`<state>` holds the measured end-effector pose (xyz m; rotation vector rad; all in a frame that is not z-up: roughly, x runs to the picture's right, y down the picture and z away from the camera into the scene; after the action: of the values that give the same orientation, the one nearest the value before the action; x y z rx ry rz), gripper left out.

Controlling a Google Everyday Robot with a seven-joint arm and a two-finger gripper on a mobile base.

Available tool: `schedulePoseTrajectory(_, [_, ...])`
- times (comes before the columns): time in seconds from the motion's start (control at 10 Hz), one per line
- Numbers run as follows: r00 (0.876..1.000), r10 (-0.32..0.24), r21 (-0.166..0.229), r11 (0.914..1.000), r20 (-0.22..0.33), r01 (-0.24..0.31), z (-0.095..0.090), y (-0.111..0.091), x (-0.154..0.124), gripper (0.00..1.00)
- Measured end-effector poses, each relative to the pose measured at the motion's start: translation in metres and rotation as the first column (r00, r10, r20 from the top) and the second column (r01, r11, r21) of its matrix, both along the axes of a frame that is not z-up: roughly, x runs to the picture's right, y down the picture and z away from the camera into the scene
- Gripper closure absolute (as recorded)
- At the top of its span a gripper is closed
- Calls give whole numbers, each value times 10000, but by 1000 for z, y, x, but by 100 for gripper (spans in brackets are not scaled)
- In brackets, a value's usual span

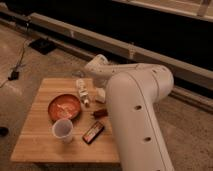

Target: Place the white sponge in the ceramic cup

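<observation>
gripper low over far side of tabletop, by bottle | grip: can't tell | sponge on tabletop beside bottle | cup upright near front, well apart

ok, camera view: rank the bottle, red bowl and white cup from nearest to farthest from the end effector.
The end effector hangs over the far side of the table.
1. the bottle: just left of it, on the far side.
2. the red bowl: further forward, toward the picture's left.
3. the white cup: near edge, in front of the bowl.
</observation>
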<state>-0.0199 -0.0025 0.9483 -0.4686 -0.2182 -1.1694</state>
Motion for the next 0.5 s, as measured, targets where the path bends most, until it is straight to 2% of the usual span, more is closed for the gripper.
schedulePoseTrajectory(0.5, [9992, 388, -684, 9969, -29, -389, 30, 10, 8, 20])
